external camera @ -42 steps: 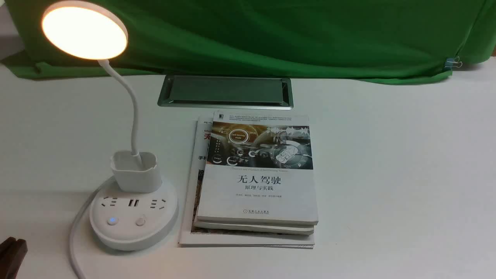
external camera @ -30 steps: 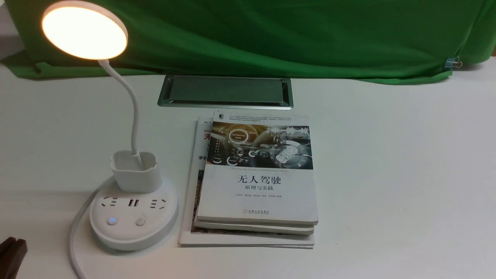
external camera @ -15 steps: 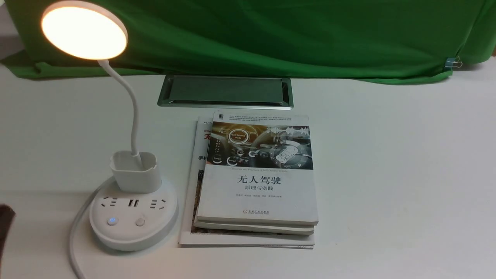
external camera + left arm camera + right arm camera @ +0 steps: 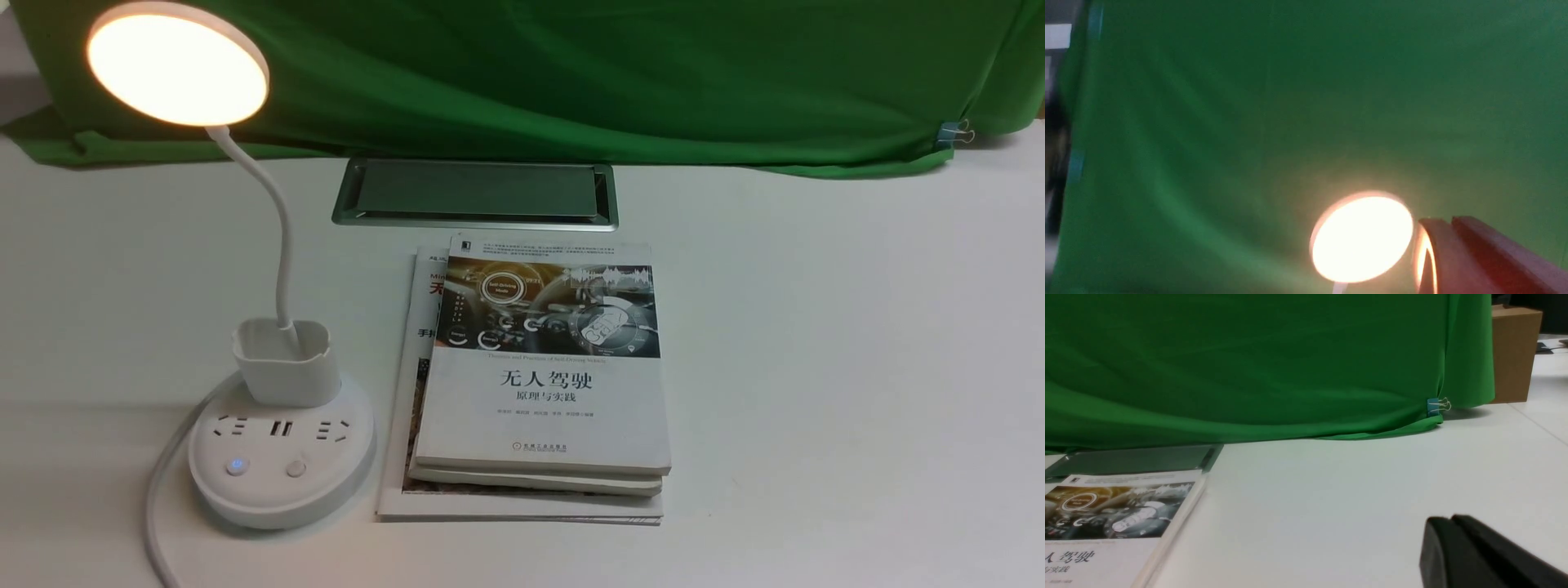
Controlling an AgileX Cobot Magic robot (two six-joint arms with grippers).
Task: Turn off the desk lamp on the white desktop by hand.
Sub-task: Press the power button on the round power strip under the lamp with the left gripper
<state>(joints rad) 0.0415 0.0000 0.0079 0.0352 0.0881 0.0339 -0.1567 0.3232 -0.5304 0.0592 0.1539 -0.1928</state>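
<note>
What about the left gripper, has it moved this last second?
Yes. The left gripper rose from beside the lamp cord, off the front view's left edge.

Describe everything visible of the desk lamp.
The desk lamp is white plastic by its look and lit: its flat round head glows warm. A thin bent neck rises from a small cup on a round base with sockets and two buttons, one glowing blue. It stands on the white desk, left of the books; a white cord leaves the base.

A creased green cloth hangs across the back, its lower edge lying on the white counter. A blue clip pinches its right corner. In the right wrist view, a cardboard box stands beyond it.
</note>
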